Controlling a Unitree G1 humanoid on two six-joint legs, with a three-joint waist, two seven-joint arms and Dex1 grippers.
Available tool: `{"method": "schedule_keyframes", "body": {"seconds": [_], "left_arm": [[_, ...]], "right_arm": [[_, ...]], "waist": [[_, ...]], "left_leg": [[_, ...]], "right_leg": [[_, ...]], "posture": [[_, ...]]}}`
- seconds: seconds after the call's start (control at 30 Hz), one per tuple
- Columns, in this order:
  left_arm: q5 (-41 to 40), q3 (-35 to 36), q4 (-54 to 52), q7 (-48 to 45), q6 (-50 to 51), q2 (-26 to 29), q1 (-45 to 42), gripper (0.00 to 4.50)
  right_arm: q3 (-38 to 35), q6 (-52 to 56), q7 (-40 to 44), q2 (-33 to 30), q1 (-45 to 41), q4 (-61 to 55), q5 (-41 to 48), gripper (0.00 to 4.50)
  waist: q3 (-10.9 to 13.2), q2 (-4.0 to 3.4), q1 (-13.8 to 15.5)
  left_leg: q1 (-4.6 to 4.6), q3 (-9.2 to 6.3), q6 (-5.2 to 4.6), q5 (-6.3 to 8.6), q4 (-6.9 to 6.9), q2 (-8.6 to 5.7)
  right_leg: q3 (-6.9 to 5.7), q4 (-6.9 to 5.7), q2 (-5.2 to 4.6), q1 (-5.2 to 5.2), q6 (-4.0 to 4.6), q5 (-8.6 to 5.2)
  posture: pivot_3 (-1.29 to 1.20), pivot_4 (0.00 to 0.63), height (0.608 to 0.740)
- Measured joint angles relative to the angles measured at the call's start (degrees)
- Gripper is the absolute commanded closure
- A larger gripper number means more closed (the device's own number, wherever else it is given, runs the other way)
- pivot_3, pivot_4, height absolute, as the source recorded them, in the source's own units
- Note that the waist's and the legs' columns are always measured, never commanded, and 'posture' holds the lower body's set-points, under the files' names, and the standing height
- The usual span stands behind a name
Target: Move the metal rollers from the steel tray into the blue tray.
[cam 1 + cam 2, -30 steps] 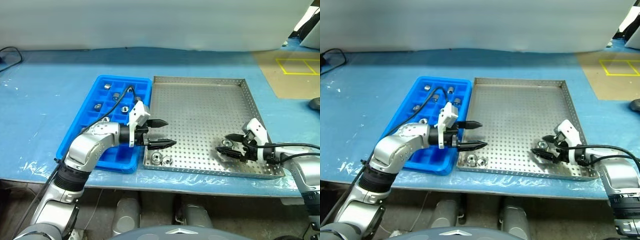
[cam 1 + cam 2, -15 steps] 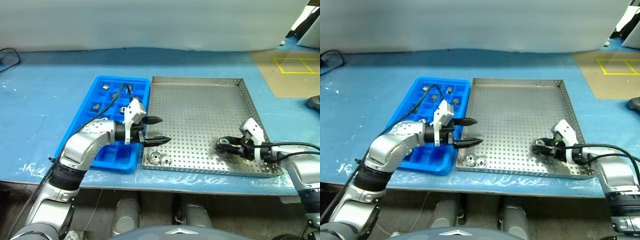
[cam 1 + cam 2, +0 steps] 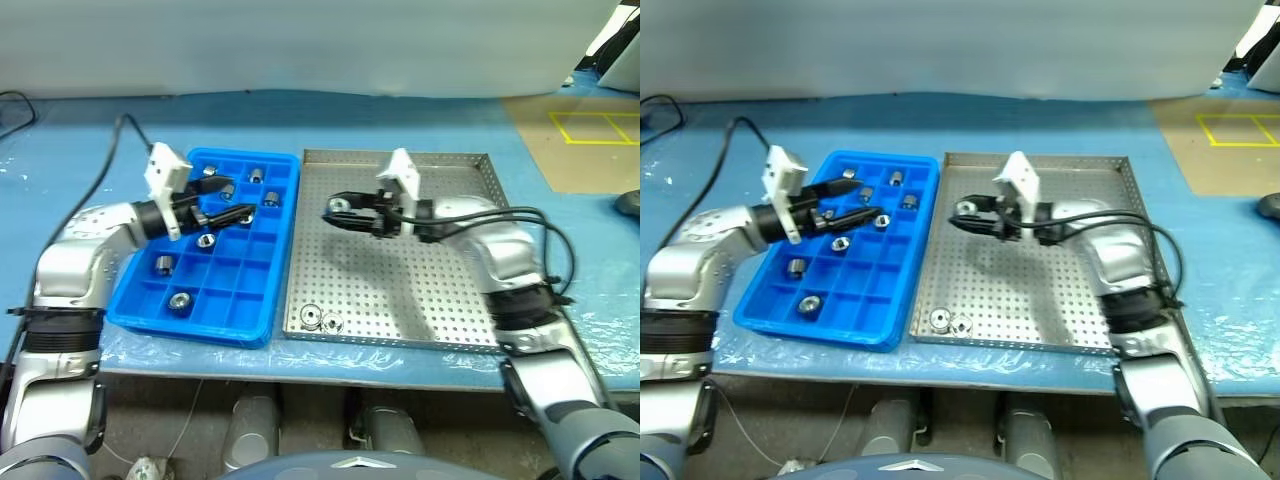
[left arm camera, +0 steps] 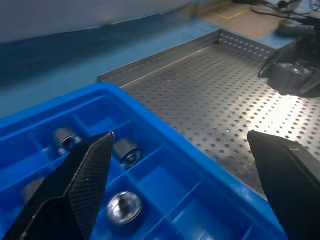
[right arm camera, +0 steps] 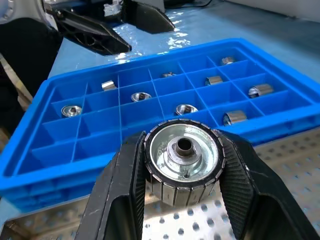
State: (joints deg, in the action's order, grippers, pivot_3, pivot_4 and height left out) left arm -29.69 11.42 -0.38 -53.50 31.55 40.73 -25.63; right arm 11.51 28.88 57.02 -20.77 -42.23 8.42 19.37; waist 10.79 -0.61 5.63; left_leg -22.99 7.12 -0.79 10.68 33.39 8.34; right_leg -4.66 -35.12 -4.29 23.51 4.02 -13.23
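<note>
The steel tray (image 3: 455, 300) lies right of the blue tray (image 3: 238, 305). My right gripper (image 3: 338, 212) hovers over the steel tray's far left part, shut on a metal roller (image 5: 183, 159) whose hole faces the wrist camera. Beyond it the blue tray (image 5: 125, 125) shows several rollers in its compartments. Two more rollers (image 3: 322, 320) lie in the steel tray's near left corner. My left gripper (image 3: 226, 200) is open and empty above the blue tray's far part, pointing right. Between its fingers (image 4: 82, 187) the left wrist view shows rollers (image 4: 125, 152) in the compartments.
Both trays sit on a blue plastic-covered table (image 3: 90, 160). A black cable (image 3: 15, 105) lies at the far left. At the far right is a tan table-top patch with yellow markings (image 3: 590, 130). The table's front edge runs just below the trays.
My right gripper closed on a roller at the steel tray's near right, rose and swung left across the tray. My left gripper, still open, moved left from the steel tray's edge to over the blue tray.
</note>
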Motion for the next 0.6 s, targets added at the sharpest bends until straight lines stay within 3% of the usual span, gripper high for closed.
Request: {"method": "schedule_keyframes", "body": {"seconds": [0.23, 0.57, 0.6], "left_arm": [[-2.7, 7.4, -9.1, 4.5, 3.0, 1.6, 10.4, 0.00], [-6.3, 9.4, -17.0, 9.6, 6.7, 1.5, 15.2, 0.00], [-6.6, 9.4, -17.2, 9.9, 6.8, 1.5, 15.2, 0.00]], "right_arm": [[2.4, -10.4, 0.1, 11.0, -8.3, 15.8, -4.7, 2.87], [2.7, -17.9, 2.4, 13.9, -9.1, 28.6, -9.6, 2.87], [2.7, -18.4, 2.3, 14.0, -9.1, 29.2, -10.2, 2.52]], "waist": [[0.0, 0.12, 2.1], [0.0, 0.14, 4.8], [0.0, 0.14, 4.8]], "left_leg": [[-0.15, -0.08, -0.04, 0.03, 0.05, 0.02], [-0.05, -0.08, 0.27, -0.06, 0.29, 0.16], [-0.04, -0.07, 0.29, -0.07, 0.29, 0.17]], "right_leg": [[-0.05, -0.28, -0.03, 0.21, 0.12, -0.07], [-0.05, -0.65, -0.01, 0.16, 0.26, 0.01], [-0.05, -0.66, -0.01, 0.16, 0.29, 0.03]], "posture": [[0.38, 0.150, 0.740], [0.40, 0.150, 0.740], [0.40, 0.150, 0.740]]}}
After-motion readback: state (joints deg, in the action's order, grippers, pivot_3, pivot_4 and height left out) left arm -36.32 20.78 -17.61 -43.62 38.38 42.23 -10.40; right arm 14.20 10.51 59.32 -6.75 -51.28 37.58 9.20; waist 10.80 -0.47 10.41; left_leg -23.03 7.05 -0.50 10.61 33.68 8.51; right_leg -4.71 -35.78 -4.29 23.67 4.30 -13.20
